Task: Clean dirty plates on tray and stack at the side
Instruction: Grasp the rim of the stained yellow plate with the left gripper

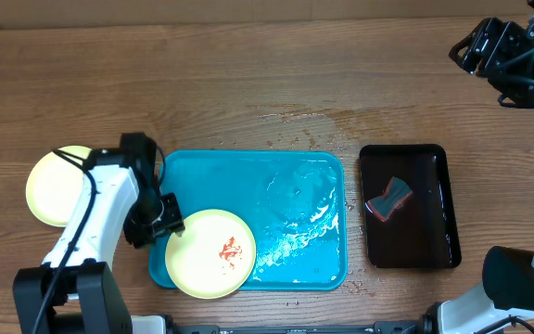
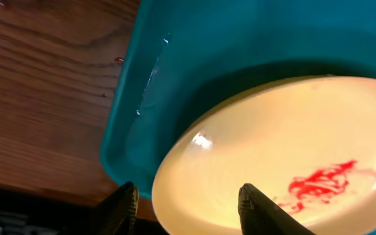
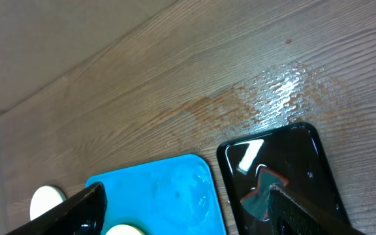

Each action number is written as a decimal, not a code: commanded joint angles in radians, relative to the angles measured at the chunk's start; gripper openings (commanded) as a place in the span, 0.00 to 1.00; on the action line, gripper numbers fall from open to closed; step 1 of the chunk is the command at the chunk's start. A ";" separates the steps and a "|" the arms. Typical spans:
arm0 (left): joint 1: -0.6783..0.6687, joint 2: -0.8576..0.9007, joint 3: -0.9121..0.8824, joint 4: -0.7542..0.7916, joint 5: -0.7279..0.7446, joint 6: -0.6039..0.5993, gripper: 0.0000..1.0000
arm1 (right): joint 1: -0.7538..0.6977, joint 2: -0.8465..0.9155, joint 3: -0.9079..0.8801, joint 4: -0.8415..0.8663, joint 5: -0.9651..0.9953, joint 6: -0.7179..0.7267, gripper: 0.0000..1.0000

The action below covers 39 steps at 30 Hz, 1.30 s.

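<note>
by tray (image 1: 295, 186) front-left corner, left gripper (image 2: 187, 199) part open, unclamped astride smeared plate (image 1: 209, 252) rim; right gripper (image 3: 187, 191) (far-right) wide, empty; overhead adds second plate (image 1: 56, 186) off-tray.

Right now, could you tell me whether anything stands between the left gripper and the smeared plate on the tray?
Nothing visible does. The left gripper is open right at the rim of the smeared yellow plate, which sits at a corner of the turquoise tray. No object lies between them.

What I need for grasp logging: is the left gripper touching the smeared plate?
Cannot tell. Left wrist view: left gripper straddles the smeared plate's rim, jaws part open; neither contact nor gap shows plainly.
</note>
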 commanded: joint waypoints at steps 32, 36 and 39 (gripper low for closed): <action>-0.014 0.005 -0.209 0.188 -0.039 -0.090 0.13 | 0.000 0.003 0.019 0.002 -0.036 0.077 0.76; -0.014 0.005 -0.209 0.201 -0.024 -0.086 0.04 | 0.012 0.003 0.019 0.002 -0.035 0.077 0.75; -0.015 0.005 -0.206 0.246 0.022 -0.055 0.04 | 0.028 0.003 0.019 0.003 -0.035 0.076 0.74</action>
